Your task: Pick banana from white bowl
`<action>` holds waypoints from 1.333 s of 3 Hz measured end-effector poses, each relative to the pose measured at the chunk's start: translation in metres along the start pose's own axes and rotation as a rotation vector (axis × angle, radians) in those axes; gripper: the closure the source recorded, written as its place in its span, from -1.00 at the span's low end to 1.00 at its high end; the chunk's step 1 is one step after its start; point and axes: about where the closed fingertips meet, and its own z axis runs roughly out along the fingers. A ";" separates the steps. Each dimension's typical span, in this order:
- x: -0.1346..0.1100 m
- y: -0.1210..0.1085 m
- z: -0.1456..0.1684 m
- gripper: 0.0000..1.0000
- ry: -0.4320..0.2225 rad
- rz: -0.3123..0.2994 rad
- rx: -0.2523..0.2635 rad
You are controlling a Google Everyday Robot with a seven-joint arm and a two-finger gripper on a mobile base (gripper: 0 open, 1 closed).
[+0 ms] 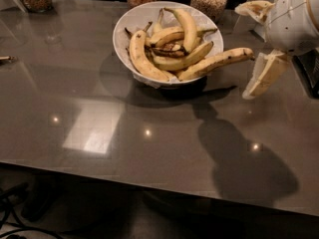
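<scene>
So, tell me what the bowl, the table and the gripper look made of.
Bowl: probably glazed ceramic, though it could be plastic; plain white, with a smooth rim.
Table: dark grey polished stone or laminate; it mirrors small lights and a bright patch.
Gripper, open at the right by the banana's tip: seemingly hard plastic with a white shell, and cream, matte fingers.

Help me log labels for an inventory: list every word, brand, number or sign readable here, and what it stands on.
None can be read.
Glass jars of grains at the grey table's far edge: no label visible.
Round white bowl, long speckled yellow banana: no sticker or print.
White end effector, open at right near the banana's tip: no markings.
</scene>
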 end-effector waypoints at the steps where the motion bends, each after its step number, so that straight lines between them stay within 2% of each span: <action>1: 0.004 -0.010 0.024 -0.86 -0.003 -0.058 -0.002; 3: 0.022 -0.024 0.062 -0.38 0.043 -0.100 -0.033; 4: 0.030 -0.027 0.074 0.00 0.070 -0.104 -0.050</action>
